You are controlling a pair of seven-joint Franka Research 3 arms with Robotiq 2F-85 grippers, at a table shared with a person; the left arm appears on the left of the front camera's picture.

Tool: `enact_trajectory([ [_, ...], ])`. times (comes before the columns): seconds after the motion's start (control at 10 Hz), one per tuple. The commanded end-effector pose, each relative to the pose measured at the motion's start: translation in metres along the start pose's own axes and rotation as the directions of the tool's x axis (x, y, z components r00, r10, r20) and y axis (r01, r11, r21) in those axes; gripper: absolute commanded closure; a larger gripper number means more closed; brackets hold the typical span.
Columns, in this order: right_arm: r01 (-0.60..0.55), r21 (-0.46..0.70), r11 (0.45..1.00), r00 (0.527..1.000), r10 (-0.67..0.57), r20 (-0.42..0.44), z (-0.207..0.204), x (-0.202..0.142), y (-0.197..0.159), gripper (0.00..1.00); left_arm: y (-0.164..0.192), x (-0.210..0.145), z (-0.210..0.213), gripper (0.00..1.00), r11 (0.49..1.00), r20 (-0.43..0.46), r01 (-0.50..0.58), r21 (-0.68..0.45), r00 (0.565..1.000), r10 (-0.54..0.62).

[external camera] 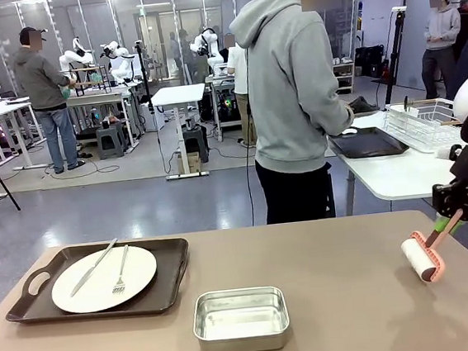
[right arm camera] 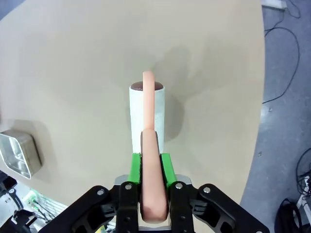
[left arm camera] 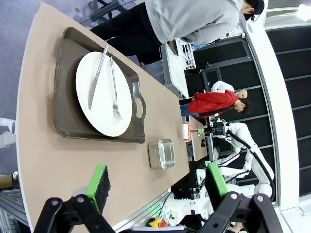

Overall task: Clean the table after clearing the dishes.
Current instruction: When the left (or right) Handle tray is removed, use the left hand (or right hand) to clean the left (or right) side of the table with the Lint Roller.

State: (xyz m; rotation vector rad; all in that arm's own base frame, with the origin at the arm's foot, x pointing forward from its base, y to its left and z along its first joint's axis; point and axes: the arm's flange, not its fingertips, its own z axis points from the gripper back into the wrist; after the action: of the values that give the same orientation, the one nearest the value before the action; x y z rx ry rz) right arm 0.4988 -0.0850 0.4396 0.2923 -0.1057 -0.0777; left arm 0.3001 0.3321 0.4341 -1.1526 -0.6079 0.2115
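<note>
Right gripper (right arm camera: 151, 167): clamped on a peach-handled lint roller (right arm camera: 138, 116) with a white cylinder.
Left gripper (left arm camera: 156, 182): jaws stood wide, empty.
Table (external camera: 337, 298): matte tan.

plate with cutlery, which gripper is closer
Left. The left gripper hangs open just short of the plate; the right gripper, shut on the lint roller, is far across the table, past the steel pan.

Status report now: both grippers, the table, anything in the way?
Left gripper open, empty. Right gripper shut on lint roller, at right side of table. Tray with plate, steel pan not yet cleared.
</note>
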Motion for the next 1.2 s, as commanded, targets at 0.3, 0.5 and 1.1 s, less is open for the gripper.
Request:
enact_trajectory([
  [0.3, -0.012, -0.020, 1.000, 0.999, 0.012, 0.033, 0.0206, 0.0002, 0.0055, 0.79, -0.0031, -0.0011, 0.0042, 0.00, 1.000, -0.011, 0.008, -0.002, 1.000, -0.008],
  [0.5, -0.012, -0.020, 1.000, 0.999, 0.012, 0.033, 0.0206, 0.0002, 0.0055, 0.79, -0.0031, -0.0011, 0.0042, 0.00, 1.000, -0.011, 0.008, -0.002, 1.000, -0.008],
  [1.1, -0.012, -0.020, 1.000, 0.999, 0.012, 0.033, 0.0206, 0.0002, 0.0055, 0.79, -0.0031, -0.0011, 0.0042, 0.00, 1.000, -0.011, 0.008, -0.002, 1.000, -0.008],
])
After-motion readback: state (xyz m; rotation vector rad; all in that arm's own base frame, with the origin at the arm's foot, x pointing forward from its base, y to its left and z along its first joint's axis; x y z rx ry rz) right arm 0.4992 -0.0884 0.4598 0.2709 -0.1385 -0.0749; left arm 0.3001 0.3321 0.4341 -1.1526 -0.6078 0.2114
